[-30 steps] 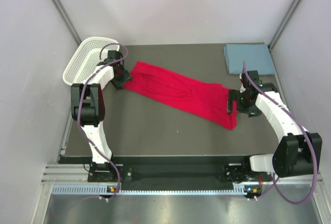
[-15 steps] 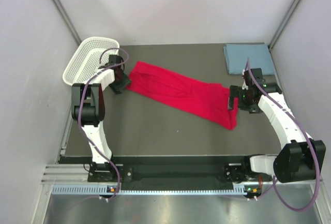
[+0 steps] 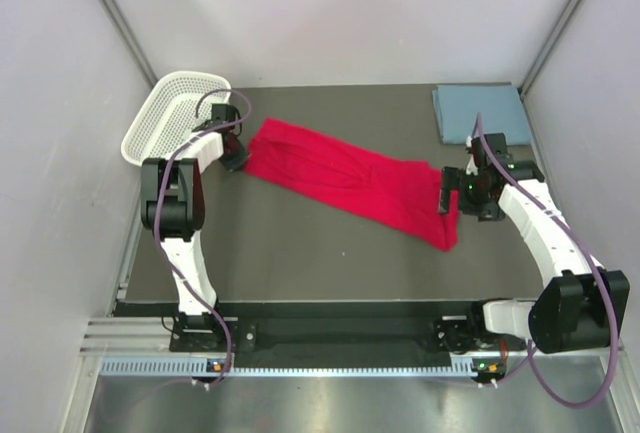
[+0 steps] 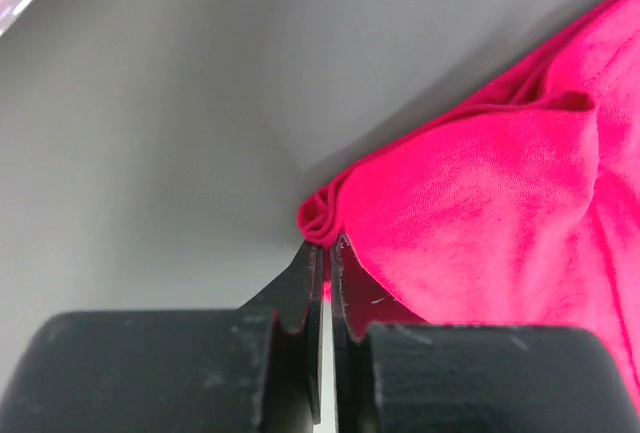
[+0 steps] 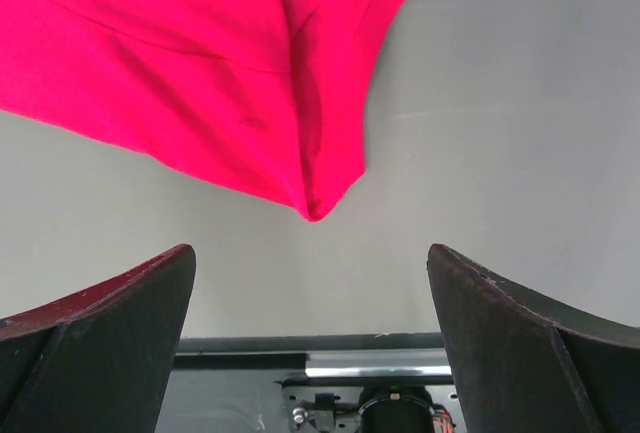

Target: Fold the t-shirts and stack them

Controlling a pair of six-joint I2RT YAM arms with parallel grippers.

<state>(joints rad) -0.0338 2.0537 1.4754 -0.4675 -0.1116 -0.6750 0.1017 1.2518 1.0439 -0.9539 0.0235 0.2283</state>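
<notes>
The left fingers [image 3: 238, 159] are pressed almost together, with only a thin slit between them. At their tips they pinch a rolled corner of the red t-shirt [image 3: 350, 178]. In the left wrist view this corner [image 4: 322, 221] sits directly at the tips of the fingers [image 4: 290, 293]. From there the cloth opens out in soft folds to the right and away over the grey worktop [image 4: 150, 103].

The red t-shirt lies as a long, narrow band on the worktop [image 3: 300, 263]. It runs slantwise from the left fingers to the right fingers [image 3: 449, 197].

The right fingers [image 5: 100, 323] are spread wide and hold nothing. In the right wrist view the pointed end of the red t-shirt [image 5: 200, 53] is in front of them, about midway between the two tips. It is a little beyond them and touches neither finger. The bare worktop [image 5: 500, 103] shows between the fingers and to the right of the cloth.

The blue-grey t-shirt [image 3: 480, 113] lies flat as a folded rectangle beyond the right fingers, on their far side, apart from the red one.

A white mesh basket [image 3: 150, 118] stands tilted to the left of the left fingers. It is near them, but whether it touches them I cannot tell.
</notes>
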